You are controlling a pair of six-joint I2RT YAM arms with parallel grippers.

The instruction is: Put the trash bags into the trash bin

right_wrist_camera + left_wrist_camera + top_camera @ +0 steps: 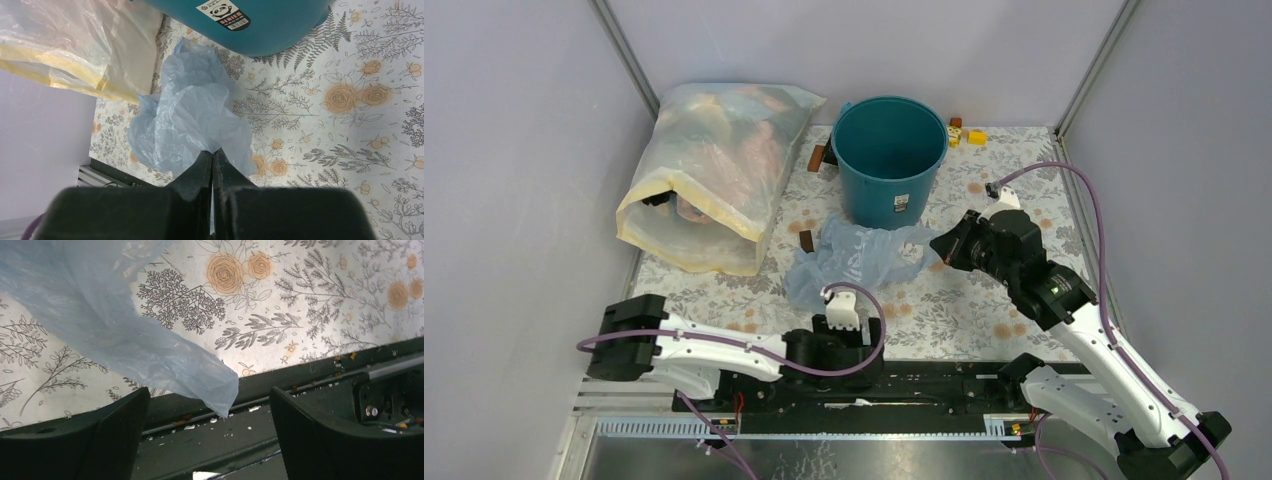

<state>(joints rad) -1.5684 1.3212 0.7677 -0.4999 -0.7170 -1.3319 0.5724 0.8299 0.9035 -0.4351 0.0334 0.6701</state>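
Top view: the thin, crinkly pale blue plastic bag (854,258) sits bunched on the floral surface (964,310) at 6 o'clock from the round teal plastic bucket (889,150). The right gripper (936,247) is pinching its 3 o'clock edge.

Left wrist: the left gripper (209,392) is spread wide and grips nothing; a bag corner dangles just past it.

Right wrist: fingers (197,172) clamped tight on crumpled film.

In the right wrist view the trash bin (280,25) is cut off by the upper edge; the contents of the sack (714,170) are blurred.
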